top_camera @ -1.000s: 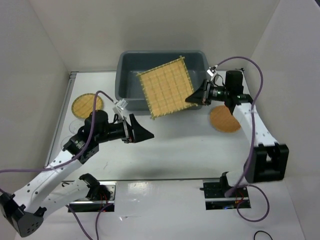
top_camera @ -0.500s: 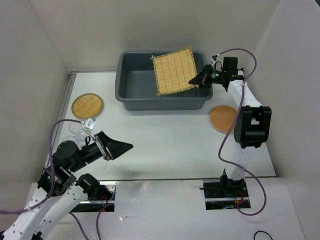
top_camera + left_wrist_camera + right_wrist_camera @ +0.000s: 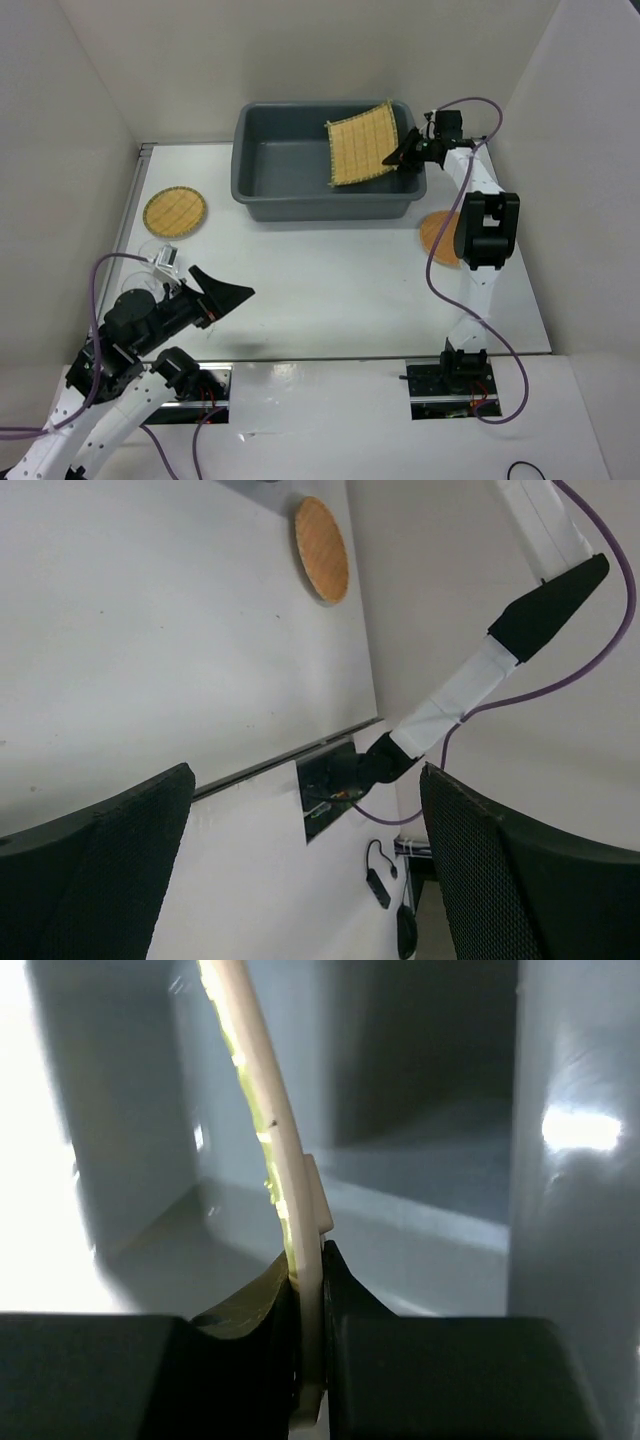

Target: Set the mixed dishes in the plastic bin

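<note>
Mat [image 3: 365, 143] is up over the right end of the bin [image 3: 260, 190], tilted, with its left edge dipping toward the inside and its right edge raised near the bin's right rim. I can't tell whether the low edge touches the floor of the bin. The right gripper [image 3: 405, 155] has it by that right edge. On the right wrist camera I see the mat [image 3: 268, 1150] edge-on, bowed, rising from between the fingers, and the gripper [image 3: 310, 1260] is clamped tight on it with the grey inner walls of the bin [image 3: 420, 1210] behind. So the mat is pinched, not resting free.

The rest of the bin looks bare grey from above. It sits at the far side of the table [image 3: 330, 270], against the back wall.

The orange disc [image 3: 437, 237] lies flat on the table just right of the bin's near right corner, partly behind the right arm. My left wrist camera catches it too [image 3: 321, 549], well away from that hand. The yellow disc [image 3: 175, 211] lies flat on the left side of the table, apart from the bin.

The left gripper [image 3: 225, 295] is down near the front left, over the table and pointing right. On its own camera the fingers stand wide apart around the gripper's centre [image 3: 305, 860], nothing between them, only table and the right arm [image 3: 470, 680] beyond.
</note>
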